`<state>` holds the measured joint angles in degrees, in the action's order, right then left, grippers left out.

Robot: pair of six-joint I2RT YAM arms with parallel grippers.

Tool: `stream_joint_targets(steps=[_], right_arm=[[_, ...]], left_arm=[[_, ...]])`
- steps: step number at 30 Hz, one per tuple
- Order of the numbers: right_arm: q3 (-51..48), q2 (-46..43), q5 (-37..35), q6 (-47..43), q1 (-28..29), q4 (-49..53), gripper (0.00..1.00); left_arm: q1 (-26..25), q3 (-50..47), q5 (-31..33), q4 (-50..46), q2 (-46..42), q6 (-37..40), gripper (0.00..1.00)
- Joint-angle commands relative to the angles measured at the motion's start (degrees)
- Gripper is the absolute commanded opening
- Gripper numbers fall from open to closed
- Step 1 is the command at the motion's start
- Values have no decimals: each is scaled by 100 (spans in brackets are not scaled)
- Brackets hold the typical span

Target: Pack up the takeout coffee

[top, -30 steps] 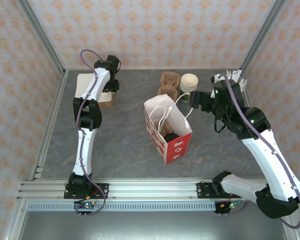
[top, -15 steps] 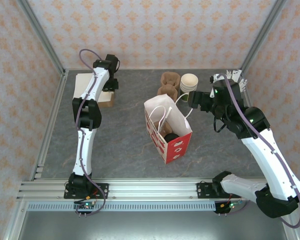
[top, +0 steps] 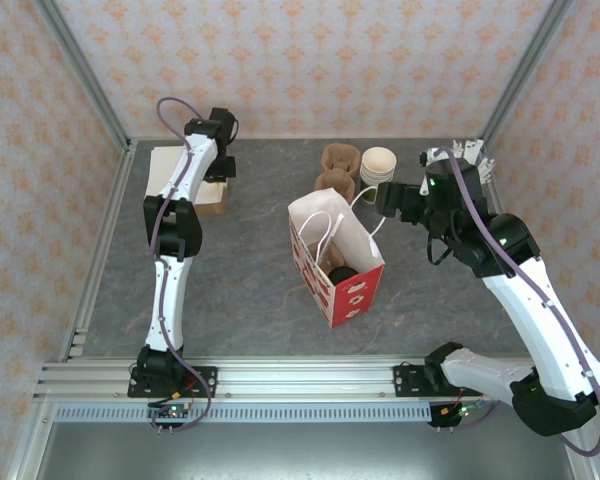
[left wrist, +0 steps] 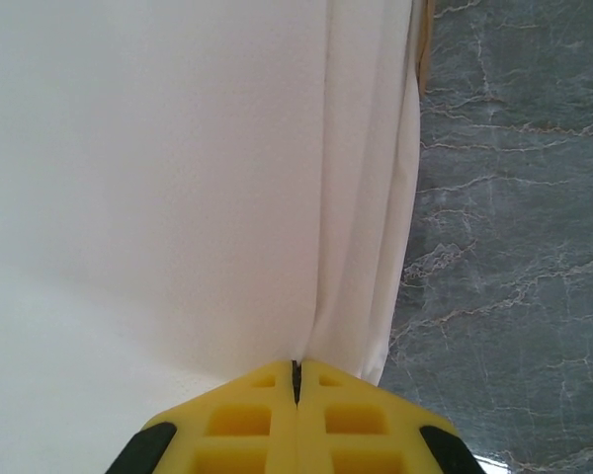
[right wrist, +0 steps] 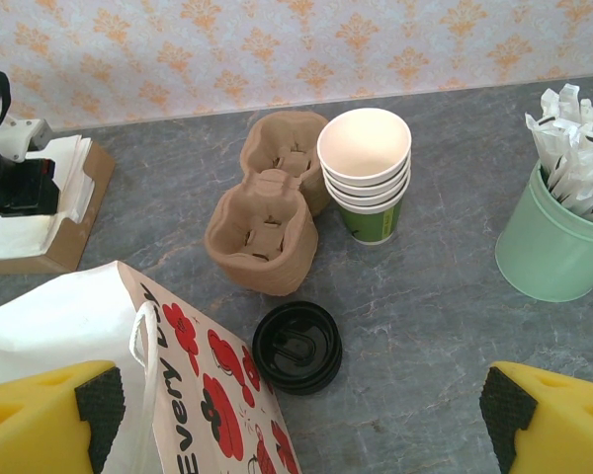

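Paper bag (top: pixel 352 292), white with red print, stands open near the middle of the desk (top: pixel 250 280), closest to the arm bases. A dark round thing (top: pixel 342 273) sits low inside it, too small to name, though it could be a lidded cup already packed. Just past the bag's far right corner a short stack of loose black lids lies on the desk beside the bag wall. The right jaws hang near it, spread wide and holding nothing, and the lids lie between their yellow pads (right wrist: pixel 40 415) in the wrist view. Farther on are one brown pulp carrier with two cup wells, then the stack of lidless cups (right wrist: pixel 368 188) and the pale green holder of wrapped sticks (right wrist: pixel 549 252). At the far left the left jaws are pressed together on the white napkins (left wrist: pixel 158 197), a fold running into their seam. As I judge it, the takeout coffee is already in the bag, and napkins are being picked up now
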<state>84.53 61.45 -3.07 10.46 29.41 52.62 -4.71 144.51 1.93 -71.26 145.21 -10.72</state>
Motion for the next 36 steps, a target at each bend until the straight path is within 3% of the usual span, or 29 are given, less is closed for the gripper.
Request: stream_joint_targets(steps=[1, 11, 17, 21, 26, 33, 36], right_arm=[[-7, -21, -145, -9, -44, -33, 94], [-7, -37, -141, -2, -65, -13, 94], [-9, -46, -135, -12, -67, 11, 94], [-23, -45, -107, -3, -66, 12, 94], [-46, -26, -80, -4, -73, -3, 94], [-46, -10, -71, -11, -80, -25, 94], [-44, 7, -63, -10, -81, -41, 94]], left_arm=[[81, 181, 6, -141, -703, 118, 0], [241, 45, -784, -238, -979, 193, 0], [443, -132, -1943, -281, -611, 43, 0], [463, -364, -2376, -89, -598, -30, 0], [471, -349, -2391, -56, -612, -64, 16], [471, -350, -1908, -89, -794, 82, 16], [471, -334, -1976, -174, -752, 149, 27]])
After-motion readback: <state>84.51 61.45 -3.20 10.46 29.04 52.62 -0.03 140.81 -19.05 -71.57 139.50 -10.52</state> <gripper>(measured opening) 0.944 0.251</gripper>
